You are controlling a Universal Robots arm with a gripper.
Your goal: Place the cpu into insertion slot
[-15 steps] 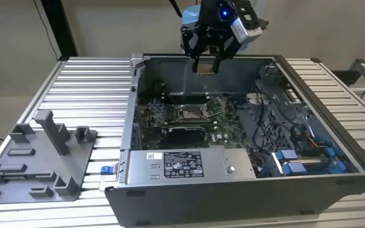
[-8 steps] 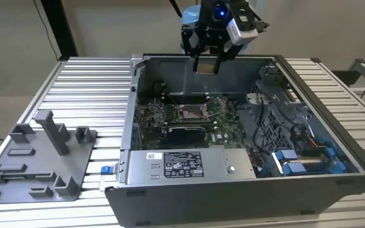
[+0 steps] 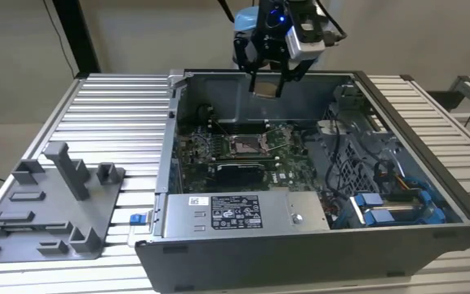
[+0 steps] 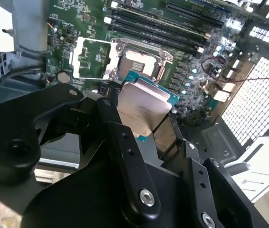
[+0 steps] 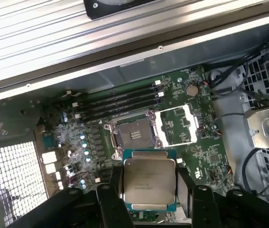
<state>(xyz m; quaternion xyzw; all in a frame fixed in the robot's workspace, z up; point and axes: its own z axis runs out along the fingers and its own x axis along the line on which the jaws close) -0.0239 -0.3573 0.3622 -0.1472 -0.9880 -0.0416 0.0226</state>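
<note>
1. The gripper (image 3: 267,82) hangs over the far side of the open case (image 3: 431,184) in the exterior view, well clear of everything inside it.
2. Fingers (image 5: 108,204): two black ones, pinching the cpu (image 5: 148,180) by opposite edges, one on each side. You can see this in both wrist views.
3. The cpu's dull silver lid faces the wrist cameras, with a thin green edge poking out around it. The second wrist view has it (image 4: 141,111) sitting right between the fingers (image 4: 125,142).
4. So the cpu is up in the air, held by the gripper and apart from the slot (image 5: 132,135). It's not touching the board (image 5: 210,156) either. In the exterior view it's the small pale square (image 3: 266,87) just under the gripper.
5. The slot is open. Its shiny frame flap (image 5: 177,124) is swung over and lies just beside the socket, so the bare contact area shows.
6. In the exterior view the slot (image 3: 243,144) sits about mid-board, ringed by green.
7. Four long black RAM slots (image 5: 120,102) run just beside the slot.
8. Other stuff in the exterior view:
   - a grey PSU (image 3: 235,211) with a white label along the near side of the case
   - blue brackets (image 3: 390,211) inside the case toward the exterior view's right
   - a grey rack (image 3: 55,202) on the ribbed table (image 3: 112,116) off to the exterior view's left of the case
</note>
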